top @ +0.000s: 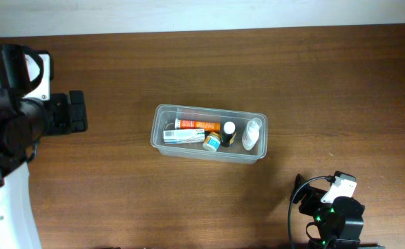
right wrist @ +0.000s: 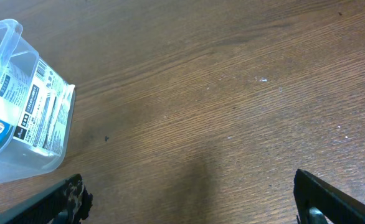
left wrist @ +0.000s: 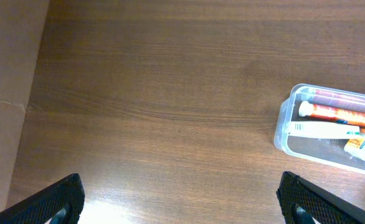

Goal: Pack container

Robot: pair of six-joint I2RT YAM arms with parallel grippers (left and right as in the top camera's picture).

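Brown wooden table [top: 119, 69] fills the overhead view. Left arm [top: 12, 121] at 9 o'clock, well apart from the container; left gripper [left wrist: 182, 205] open, fingers [left wrist: 52, 200] spread wide, nothing between them. Right arm [top: 334, 214] at 5 o'clock; right gripper [right wrist: 198, 205] likewise open wide and empty. The container [top: 155, 131] sits near centre, just toward 3 o'clock, long axis 9-to-3. Inside: orange tube [top: 198, 125] along the 12 o'clock wall, white tube [top: 183, 136] beside it, clear bottle [top: 251, 133] at the 3 o'clock end, dark white-capped bottle [top: 229, 131], small blue-labelled bottle [top: 211, 142].
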